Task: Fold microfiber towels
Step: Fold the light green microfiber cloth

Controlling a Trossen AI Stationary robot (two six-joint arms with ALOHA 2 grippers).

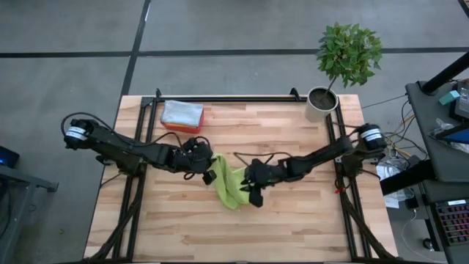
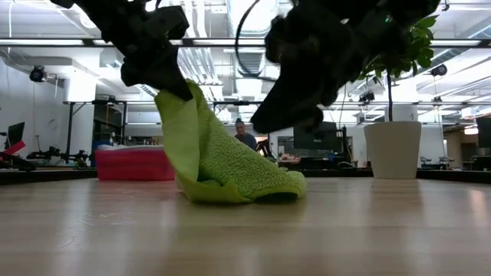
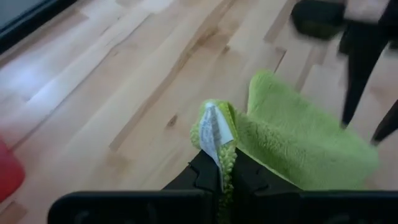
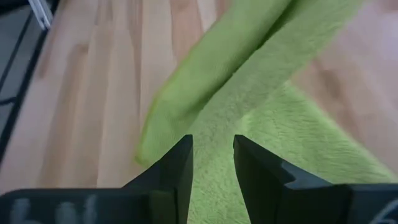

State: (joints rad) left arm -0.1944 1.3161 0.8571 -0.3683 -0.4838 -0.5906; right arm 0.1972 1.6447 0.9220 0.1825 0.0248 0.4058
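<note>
The lime green towel [image 1: 229, 185] is held up by one corner, pinched in the left gripper [image 1: 207, 174], while the right gripper [image 1: 256, 196] hangs parted and seemingly empty over the crumpled rest (mid-table), so no fold appears finished yet.

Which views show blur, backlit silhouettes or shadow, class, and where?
Low view: both arms are black silhouettes against bright ceiling lights; the green towel casts a slight shadow on the table. Left wrist view: the far arm is smeared. Right wrist view: the towel is soft, out of focus.
</note>
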